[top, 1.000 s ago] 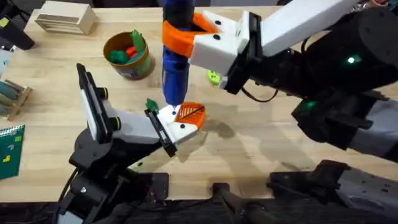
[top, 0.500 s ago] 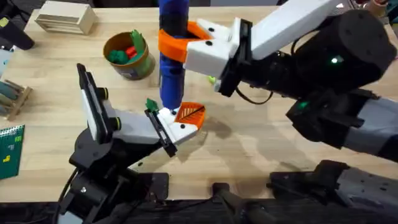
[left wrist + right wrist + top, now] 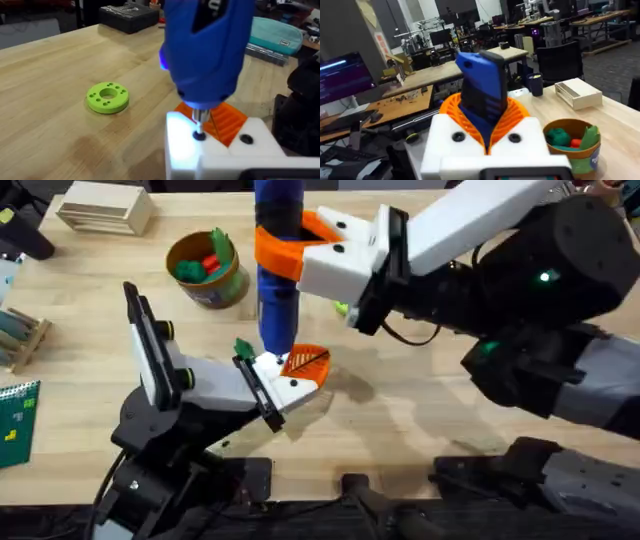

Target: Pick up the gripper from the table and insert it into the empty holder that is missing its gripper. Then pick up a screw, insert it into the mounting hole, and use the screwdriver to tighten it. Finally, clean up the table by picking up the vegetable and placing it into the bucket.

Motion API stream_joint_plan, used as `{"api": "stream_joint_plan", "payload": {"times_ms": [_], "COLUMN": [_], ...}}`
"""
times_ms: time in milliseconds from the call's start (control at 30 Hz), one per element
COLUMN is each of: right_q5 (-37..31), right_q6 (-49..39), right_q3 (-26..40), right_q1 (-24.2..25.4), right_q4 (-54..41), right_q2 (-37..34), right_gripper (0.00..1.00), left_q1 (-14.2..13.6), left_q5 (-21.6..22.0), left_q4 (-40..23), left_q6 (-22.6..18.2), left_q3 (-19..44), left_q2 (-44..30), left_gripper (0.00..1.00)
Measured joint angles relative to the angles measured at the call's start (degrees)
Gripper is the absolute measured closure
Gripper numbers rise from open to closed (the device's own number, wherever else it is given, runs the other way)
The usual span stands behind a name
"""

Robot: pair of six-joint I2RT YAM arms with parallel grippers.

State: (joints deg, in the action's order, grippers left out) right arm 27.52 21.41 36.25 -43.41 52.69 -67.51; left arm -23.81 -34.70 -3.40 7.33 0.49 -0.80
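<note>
Little has changed since half a second ago: the right arm has shifted very slightly, and the screwdriver (image 3: 277, 270) has stayed upright over the same spot, whereas a second ago the right gripper (image 3: 285, 248) sat a little farther right and higher in the overhead view.

The screwdriver is clamped between the orange pads of the right gripper, its blue handle rising between them in the right wrist view (image 3: 482, 95). Its metal tip is seen pressed down onto a screw (image 3: 199, 135) set in the top of the white holder (image 3: 285, 383). The orange gripper (image 3: 307, 362) is seated on the holder, just beside the tip — on the far side of it in the left wrist view (image 3: 225, 120).

The holder lies at the end of the left gripper (image 3: 262, 380); how its jaws stand cannot be told, as they are hidden under the holder.

A small dark green vegetable (image 3: 243, 348) lies on the table (image 3: 400, 420), touching or just beside the holder's far-left edge. The bucket (image 3: 207, 270) stands well apart toward the far left, with green and red toy pieces inside (image 3: 572, 142). A green ring (image 3: 107, 97) lies on the table beyond the screwdriver.
</note>
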Motion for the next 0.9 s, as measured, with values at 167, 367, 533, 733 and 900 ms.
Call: {"api": "stream_joint_plan", "payload": {"times_ms": [167,367,533,733,900], "right_q5": [0.66,0.84,0.57,0.59,1.08], "right_q6": [0.00,0.00,0.04,0.02,1.54], "right_q3": [0.00,0.00,0.00,0.00,-0.39], "right_q1": [0.48,0.48,0.61,0.59,1.23], "right_q4": [0.00,-0.70,-2.00,-2.11,9.44], "right_q2": [-0.02,0.00,0.12,0.17,-0.26], "right_gripper": [0.973,0.973,0.973,0.973,0.973], "left_q1": [0.00,0.00,0.00,0.00,0.00], "left_q5": [0.00,0.00,0.00,-0.02,0.00], "left_q4": [0.00,0.00,-0.02,0.00,0.00], "left_q6": [0.00,0.00,0.02,0.00,0.00], "left_q3": [0.00,0.00,0.00,0.00,0.00], "left_q2": [0.00,0.00,0.00,0.00,0.00], "left_gripper": [0.990,0.990,0.990,0.990,0.990]}}
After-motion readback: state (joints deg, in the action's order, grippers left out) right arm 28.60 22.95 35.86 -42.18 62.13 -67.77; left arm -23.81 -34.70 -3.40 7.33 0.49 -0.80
